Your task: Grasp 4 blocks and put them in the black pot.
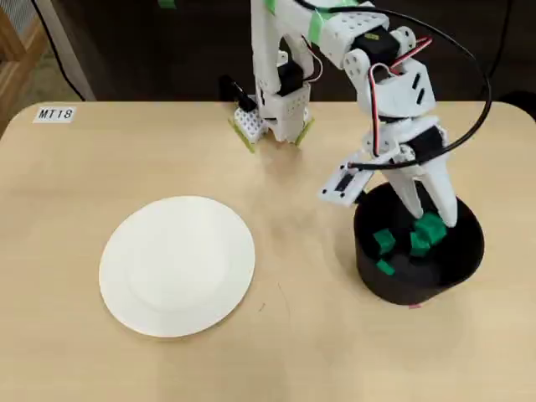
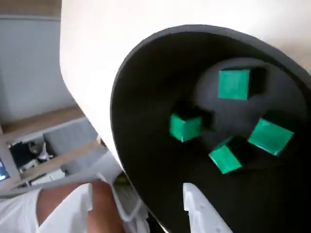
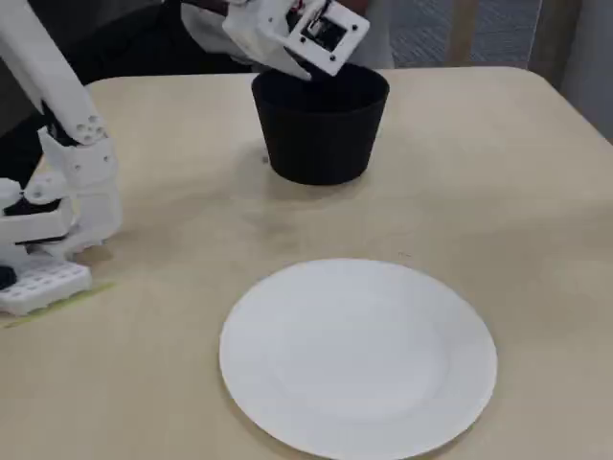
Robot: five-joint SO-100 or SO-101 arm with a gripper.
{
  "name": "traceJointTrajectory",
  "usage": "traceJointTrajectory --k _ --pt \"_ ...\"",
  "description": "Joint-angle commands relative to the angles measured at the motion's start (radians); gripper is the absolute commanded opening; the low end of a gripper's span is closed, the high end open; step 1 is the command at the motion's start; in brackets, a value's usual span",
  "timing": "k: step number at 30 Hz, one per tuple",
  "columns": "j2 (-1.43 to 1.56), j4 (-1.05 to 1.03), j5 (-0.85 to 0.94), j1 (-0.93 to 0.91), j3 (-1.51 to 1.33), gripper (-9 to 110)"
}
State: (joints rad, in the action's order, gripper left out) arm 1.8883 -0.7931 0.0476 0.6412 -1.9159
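Observation:
The black pot (image 1: 367, 266) stands on the right of the table in the overhead view. Several green blocks lie loose on its floor; the wrist view shows them apart from one another (image 2: 233, 84) (image 2: 185, 127) (image 2: 270, 137) (image 2: 225, 159). My gripper (image 1: 434, 216) hangs over the pot's far side with its white fingers spread open and nothing between them. Two white fingers enter the wrist view from the bottom, one outside the pot and one over it. In the fixed view the gripper's head (image 3: 305, 38) sits at the rim of the pot (image 3: 321, 139), and the blocks are hidden inside.
A flat white plate (image 1: 176, 266) (image 3: 359, 355) lies left of the pot in the overhead view, with nothing on it. The arm's base (image 1: 276, 113) (image 3: 48, 240) is at the table's far edge. A label reading MT18 (image 1: 55, 114) sits at the far left corner.

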Motion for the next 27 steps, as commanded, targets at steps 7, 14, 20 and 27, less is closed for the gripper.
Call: traceJointTrajectory --k 7,14,20,27 --pt "0.037 -0.074 0.035 -0.057 0.003 -2" --pt "0.242 -0.072 0.137 -0.397 -0.114 -2" --pt "0.581 0.041 0.153 -0.692 -0.365 -2" --pt "0.931 0.058 0.057 -0.678 -0.683 -2"
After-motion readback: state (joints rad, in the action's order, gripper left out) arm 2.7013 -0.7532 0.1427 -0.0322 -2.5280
